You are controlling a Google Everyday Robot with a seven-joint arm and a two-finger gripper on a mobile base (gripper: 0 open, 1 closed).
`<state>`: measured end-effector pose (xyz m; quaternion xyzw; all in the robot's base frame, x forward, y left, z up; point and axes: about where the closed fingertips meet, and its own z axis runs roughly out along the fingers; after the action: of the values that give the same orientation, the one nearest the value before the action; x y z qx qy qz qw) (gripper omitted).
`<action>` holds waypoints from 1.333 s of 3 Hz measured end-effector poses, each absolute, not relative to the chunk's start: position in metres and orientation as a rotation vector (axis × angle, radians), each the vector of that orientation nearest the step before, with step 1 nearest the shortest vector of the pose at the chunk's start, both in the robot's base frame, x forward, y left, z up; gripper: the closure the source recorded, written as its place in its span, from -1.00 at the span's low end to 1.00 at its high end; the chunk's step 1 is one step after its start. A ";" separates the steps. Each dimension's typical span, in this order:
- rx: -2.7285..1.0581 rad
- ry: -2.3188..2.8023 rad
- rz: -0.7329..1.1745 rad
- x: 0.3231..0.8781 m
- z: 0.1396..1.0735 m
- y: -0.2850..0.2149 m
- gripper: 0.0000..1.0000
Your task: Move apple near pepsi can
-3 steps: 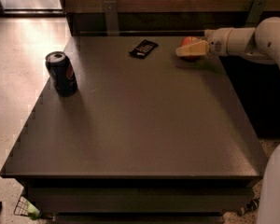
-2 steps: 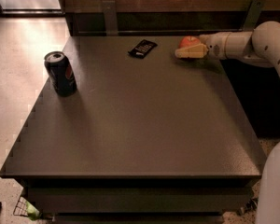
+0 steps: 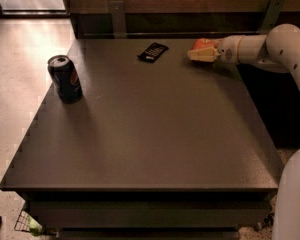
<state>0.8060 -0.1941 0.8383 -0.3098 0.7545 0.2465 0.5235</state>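
Observation:
The red-orange apple [image 3: 204, 43] is at the far right of the dark table [image 3: 150, 129], between the cream fingers of my gripper [image 3: 202, 50]. The white arm reaches in from the right edge. The gripper is still closing on the apple, which sits at or just above the tabletop. The pepsi can [image 3: 65, 78], dark with a silver top and a round logo, stands upright near the table's left edge, far from the apple.
A flat black packet [image 3: 152, 52] lies at the far middle of the table, between can and apple. A dark wall panel with metal brackets [image 3: 117, 15] runs behind the table. Light floor lies to the left.
The gripper and the apple have shifted only slightly, a little to the left. The can and the packet have not moved.

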 end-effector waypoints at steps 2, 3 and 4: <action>-0.751 1.807 0.601 0.806 0.836 -0.187 1.00; -0.755 1.808 0.602 0.805 0.837 -0.187 1.00; -0.798 1.791 0.620 0.781 0.854 -0.168 1.00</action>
<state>0.7815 -0.1676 0.8536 -0.3323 0.7457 0.2584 0.5164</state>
